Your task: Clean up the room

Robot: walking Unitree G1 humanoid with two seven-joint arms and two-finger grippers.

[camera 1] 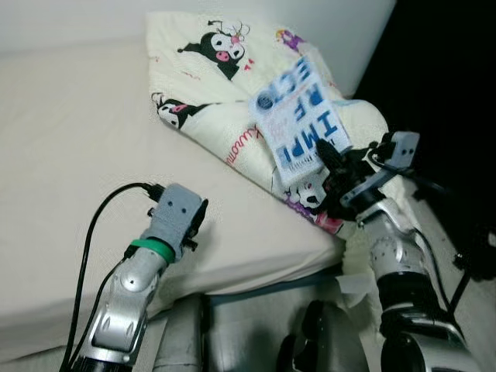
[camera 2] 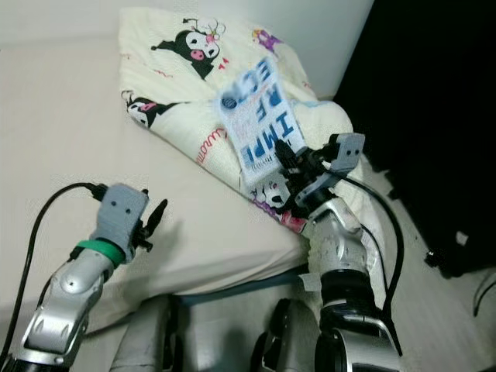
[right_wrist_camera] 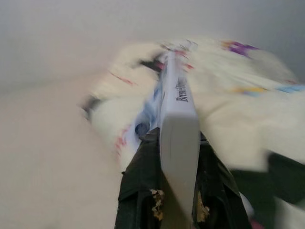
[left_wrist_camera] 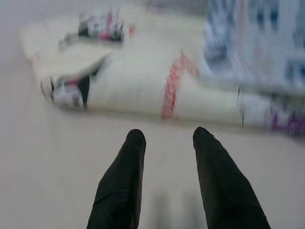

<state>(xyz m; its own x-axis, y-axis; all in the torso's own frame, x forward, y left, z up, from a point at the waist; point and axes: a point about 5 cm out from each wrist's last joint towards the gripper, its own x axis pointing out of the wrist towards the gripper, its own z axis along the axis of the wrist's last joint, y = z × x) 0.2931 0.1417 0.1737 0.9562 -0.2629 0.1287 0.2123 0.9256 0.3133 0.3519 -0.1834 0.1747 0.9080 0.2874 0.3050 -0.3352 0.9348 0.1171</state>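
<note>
Right gripper (camera 1: 335, 165) clamps a white book with blue lettering (camera 1: 301, 112), held up above the cream cartoon-printed folded blanket (camera 1: 225, 85); left gripper (left_wrist_camera: 166, 138) hovers over the beige mattress (camera 1: 70, 155), fingers apart.

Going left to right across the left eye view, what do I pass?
Bare mattress → left tool, open over the bed → folded cartoon-print blanket → blue-and-white book → right tool shut on the book's lower edge → dark area beside the bed.
</note>
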